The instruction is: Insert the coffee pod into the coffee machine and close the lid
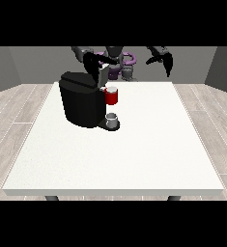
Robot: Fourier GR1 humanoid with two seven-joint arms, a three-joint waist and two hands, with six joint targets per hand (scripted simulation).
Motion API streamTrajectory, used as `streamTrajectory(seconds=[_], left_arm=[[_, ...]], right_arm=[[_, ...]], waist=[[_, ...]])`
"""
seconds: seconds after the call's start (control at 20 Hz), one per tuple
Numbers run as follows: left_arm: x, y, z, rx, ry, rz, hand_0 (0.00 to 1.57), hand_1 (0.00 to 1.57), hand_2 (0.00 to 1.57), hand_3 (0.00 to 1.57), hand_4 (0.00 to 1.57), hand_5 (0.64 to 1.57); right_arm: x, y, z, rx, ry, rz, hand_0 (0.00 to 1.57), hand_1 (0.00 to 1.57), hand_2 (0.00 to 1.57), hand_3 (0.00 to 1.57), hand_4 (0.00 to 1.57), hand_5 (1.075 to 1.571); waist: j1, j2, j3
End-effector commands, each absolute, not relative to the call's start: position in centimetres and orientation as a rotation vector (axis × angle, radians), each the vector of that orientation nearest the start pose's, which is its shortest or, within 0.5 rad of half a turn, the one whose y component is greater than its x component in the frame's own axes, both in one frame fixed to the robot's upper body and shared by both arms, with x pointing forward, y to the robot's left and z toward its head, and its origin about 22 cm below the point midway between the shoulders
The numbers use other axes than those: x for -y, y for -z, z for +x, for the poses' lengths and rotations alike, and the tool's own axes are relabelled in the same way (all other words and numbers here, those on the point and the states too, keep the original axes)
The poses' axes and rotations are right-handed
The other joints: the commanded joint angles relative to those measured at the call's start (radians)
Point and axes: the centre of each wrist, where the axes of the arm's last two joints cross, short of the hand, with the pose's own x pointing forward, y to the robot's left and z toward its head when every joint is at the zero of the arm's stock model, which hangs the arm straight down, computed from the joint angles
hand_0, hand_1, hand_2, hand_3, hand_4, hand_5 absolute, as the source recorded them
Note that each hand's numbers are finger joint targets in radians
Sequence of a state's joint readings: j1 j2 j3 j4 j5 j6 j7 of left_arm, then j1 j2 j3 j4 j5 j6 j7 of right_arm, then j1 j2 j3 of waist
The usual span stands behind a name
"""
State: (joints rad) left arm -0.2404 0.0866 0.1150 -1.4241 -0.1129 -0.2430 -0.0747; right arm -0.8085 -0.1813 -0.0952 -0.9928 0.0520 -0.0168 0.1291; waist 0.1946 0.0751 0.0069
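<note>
The bulky black coffee machine [81,103] stands on the large white table [134,154], a red thing at the machine [112,96] above a small grey cup [112,119] on its base. The hand at the view's left [92,65] hangs over the machine and the hand at the view's right [165,59] is raised well apart; I cannot tell either's finger pose.

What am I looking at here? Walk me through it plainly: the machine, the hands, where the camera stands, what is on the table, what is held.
There is one picture, taken from a camera across the table, facing the robot. The robot is small at the top, behind a large white table. On the table stands a black coffee machine. At its front is a red thing at the machine, and below that a small grey thing on the machine's base; I cannot tell whether it is the coffee pod. The hand at the view's left is above the machine's top. The hand at the view's right hangs in the air, away from the machine, holding nothing.
</note>
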Motion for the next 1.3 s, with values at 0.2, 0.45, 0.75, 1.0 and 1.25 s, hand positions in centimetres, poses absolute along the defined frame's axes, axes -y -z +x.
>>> streamTrajectory(seconds=[0.2, 0.45, 0.75, 1.0, 1.25], left_arm=[[-23.4, -4.3, 31.3, 1.771, 0.359, -0.058, 0.0, 0.0, 0.0, 0.0, 0.36, 1.571], [-22.8, -4.7, 31.6, 1.786, 0.384, -0.096, 0.0, 0.0, 0.0, 0.0, 0.44, 1.571], [-22.7, -5.7, 32.2, 1.839, 0.408, -0.109, 0.0, 0.0, 0.0, 0.0, 0.42, 1.571], [-21.9, -7.9, 33.3, 1.859, 0.444, -0.144, 0.0, 0.0, 0.0, 0.0, 0.37, 1.571], [-23.0, -7.8, 33.0, 1.877, 0.422, -0.144, 0.0, 0.0, 0.0, 0.0, 0.38, 1.571]], right_arm=[[15.0, -17.7, 41.7, 1.82, -0.412, -0.137, 0.0, 0.0, 0.0, 0.0, 0.09, 1.571], [15.7, -21.0, 41.3, 1.84, -0.393, -0.204, 0.0, 0.0, 0.0, 0.0, 0.26, 1.571], [14.9, -22.4, 40.7, 1.893, -0.437, -0.212, 0.0, 0.0, 0.0, 0.0, 0.1, 1.571], [13.5, -27.3, 41.8, 1.938, -0.432, -0.272, 0.0, 0.0, 0.0, 0.0, 0.0, 1.571], [14.0, -28.9, 42.6, 1.97, -0.465, -0.293, 0.0, 0.0, 0.0, 0.0, 0.0, 1.571]], waist=[[0.084, 0.073, -0.0075], [0.154, 0.094, -0.0076], [0.179, 0.147, -0.0072], [0.233, 0.18, -0.0073], [0.24, 0.205, -0.0073]])
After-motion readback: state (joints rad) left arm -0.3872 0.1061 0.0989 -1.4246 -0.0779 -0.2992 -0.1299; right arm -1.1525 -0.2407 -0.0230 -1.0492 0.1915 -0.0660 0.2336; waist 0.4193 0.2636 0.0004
